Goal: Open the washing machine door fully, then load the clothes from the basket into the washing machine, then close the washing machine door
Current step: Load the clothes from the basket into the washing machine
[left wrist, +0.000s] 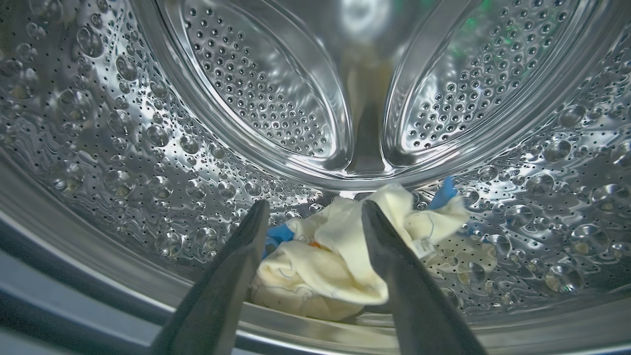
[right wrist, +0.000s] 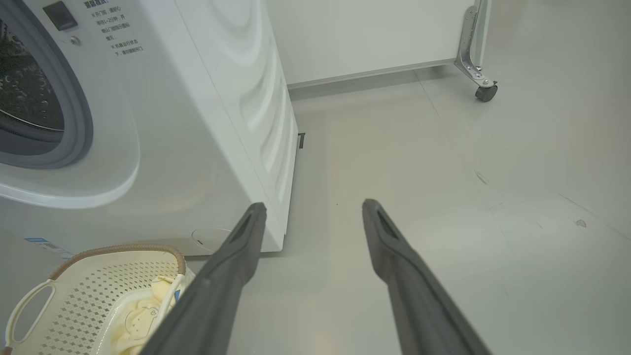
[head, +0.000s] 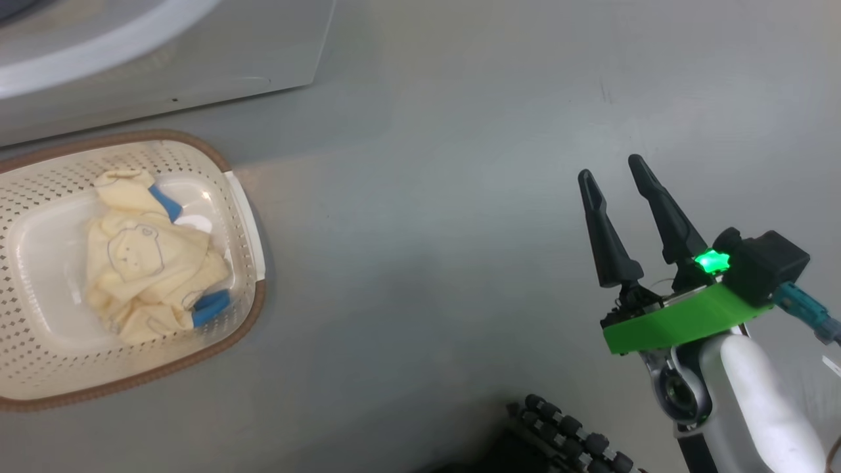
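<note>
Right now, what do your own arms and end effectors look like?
The right end effector has two long, tapered dark fingers on a bright green plate, beside a glowing green light and a black box with a teal cable plug. Its forearm is smooth and white. The left end effector has the same dark tapered fingers.

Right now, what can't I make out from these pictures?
- Left wrist view: the jaws of the left gripper cover parts of the clothes in the drum.
- Head view: the left edge cuts off the basket.
- Right wrist view: a jaw of the right gripper hides part of the basket; the label print on the washing machine is too small to read.
</note>
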{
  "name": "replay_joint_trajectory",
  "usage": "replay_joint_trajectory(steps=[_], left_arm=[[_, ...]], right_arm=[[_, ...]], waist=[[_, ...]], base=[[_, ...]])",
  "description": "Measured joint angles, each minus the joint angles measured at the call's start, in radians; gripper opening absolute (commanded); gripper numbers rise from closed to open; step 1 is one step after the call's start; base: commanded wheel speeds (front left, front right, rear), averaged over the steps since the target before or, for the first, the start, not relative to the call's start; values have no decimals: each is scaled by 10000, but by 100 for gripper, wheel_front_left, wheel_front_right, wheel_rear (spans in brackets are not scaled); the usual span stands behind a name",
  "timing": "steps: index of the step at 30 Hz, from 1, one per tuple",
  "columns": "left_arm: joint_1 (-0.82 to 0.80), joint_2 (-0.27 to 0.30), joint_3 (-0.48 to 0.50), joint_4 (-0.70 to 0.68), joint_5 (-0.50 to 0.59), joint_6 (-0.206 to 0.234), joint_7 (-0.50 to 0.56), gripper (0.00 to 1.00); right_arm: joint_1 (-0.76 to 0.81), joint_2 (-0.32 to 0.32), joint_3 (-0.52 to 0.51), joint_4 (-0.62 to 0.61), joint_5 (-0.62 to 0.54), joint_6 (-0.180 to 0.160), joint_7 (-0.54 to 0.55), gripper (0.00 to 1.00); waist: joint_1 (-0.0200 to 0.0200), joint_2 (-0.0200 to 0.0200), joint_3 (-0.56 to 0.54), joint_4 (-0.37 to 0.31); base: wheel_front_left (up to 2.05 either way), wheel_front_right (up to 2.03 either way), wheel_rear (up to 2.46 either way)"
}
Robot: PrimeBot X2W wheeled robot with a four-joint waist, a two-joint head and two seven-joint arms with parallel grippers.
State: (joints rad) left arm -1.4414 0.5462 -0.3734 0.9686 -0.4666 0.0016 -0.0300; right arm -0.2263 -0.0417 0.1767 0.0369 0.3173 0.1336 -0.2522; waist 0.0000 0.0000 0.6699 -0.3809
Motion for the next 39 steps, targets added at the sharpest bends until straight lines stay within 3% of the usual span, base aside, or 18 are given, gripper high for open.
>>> replay_joint_trajectory(steps=[10, 19, 33, 39], left_arm=[[589, -332, -238, 38, 61, 190, -886, 100], [2651, -872, -232, -713, -198, 662, -1948, 100], [7636, -1490, -61, -6080, -42, 2332, -2209, 100], [10067, -1772, -42, -8194, 263, 2439, -2253, 100]], right_arm=[[-110, 0, -161, 2, -8, 0, 0, 100], [-49, -2, -445, 0, -288, 0, 0, 100], [426, -2, -757, 15, -1028, 0, 0, 100], [913, -4, -1001, 186, -1363, 0, 0, 100]], waist=[[-1, 0, -118, 267], [-1, 0, -539, 770], [-2, 1, -1671, 1698], [-2, 1, -2479, 2226]], base=[[0, 0, 0], [0, 0, 0], [0, 0, 0], [0, 0, 0]])
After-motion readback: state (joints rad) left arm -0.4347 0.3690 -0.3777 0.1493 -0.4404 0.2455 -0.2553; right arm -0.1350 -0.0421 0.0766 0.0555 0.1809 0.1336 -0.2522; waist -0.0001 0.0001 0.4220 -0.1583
